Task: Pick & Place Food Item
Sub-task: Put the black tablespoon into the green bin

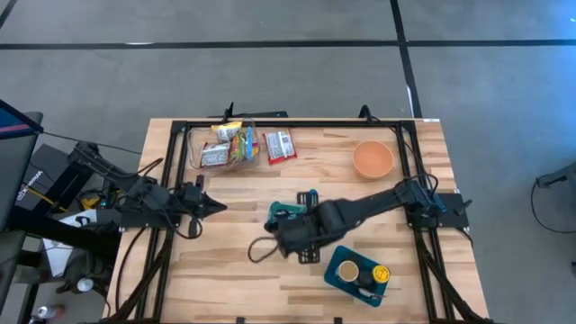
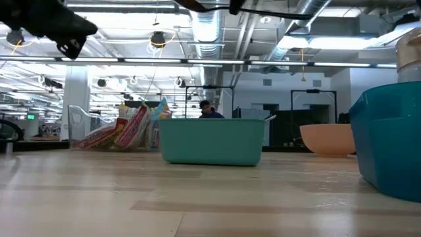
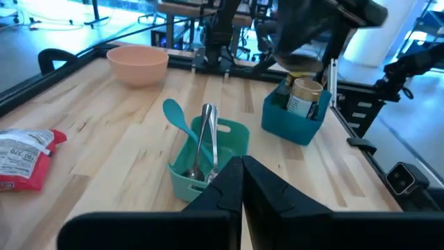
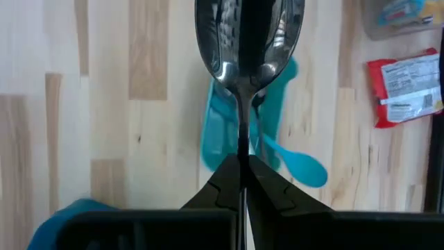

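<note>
So my right claw point(image 4: 242, 163) is pinching a metal spoon point(image 4: 248, 31) by its handle, hanging over the small teal bin point(image 1: 290, 211) near the middle of the table point(image 1: 225, 270). A teal spoon point(image 3: 177, 117) is sitting in that bin. My left claw point(image 1: 219, 207) is waiting closed and empty at 9 o'clock. A snack packet is lying up at 12, beside the clear bin point(image 1: 222, 146), with the orange bowl point(image 1: 373, 159) at about 1 o'clock.

The right arm reached in over the table's middle, its gripper point(image 4: 242, 167) pointed down, fingers clamped on a spoon point(image 4: 248, 42) sticking out beyond them. The left gripper point(image 1: 216, 207) waited closed at the left edge, level, pointing inward.
</note>
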### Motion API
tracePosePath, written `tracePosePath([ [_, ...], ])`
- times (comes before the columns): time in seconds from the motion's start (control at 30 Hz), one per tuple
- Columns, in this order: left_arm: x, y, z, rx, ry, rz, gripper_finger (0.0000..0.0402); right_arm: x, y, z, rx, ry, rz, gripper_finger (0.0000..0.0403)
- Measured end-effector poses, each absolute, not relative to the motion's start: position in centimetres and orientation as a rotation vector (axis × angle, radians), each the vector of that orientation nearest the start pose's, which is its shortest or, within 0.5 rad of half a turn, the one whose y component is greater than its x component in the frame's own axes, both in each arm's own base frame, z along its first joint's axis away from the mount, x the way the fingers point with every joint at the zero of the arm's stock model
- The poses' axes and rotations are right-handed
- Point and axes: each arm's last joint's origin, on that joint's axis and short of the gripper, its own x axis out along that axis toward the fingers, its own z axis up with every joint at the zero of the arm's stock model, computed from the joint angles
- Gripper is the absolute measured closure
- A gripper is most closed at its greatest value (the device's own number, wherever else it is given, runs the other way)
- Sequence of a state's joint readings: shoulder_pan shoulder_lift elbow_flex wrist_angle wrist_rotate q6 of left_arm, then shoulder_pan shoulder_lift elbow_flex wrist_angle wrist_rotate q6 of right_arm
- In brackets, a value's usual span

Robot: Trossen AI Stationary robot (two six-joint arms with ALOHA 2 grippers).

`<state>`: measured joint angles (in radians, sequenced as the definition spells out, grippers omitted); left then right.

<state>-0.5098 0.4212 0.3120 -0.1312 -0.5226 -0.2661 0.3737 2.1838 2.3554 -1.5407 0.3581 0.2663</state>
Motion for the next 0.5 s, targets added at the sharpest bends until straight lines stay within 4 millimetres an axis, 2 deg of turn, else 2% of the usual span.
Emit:
tracePosePath([
  [0.2,10.6,-4.4,21.1,-0.177,0.177,-0.028,0.0402,40.0,11.7,34.0,-0.183,1.237,-0.161,0.04],
  [0.5,10.5,-4.8,19.9,-0.204,0.164,-0.176,0.0402,40.8,8.7,34.0,-0.089,1.275,-0.127,0.0399],
])
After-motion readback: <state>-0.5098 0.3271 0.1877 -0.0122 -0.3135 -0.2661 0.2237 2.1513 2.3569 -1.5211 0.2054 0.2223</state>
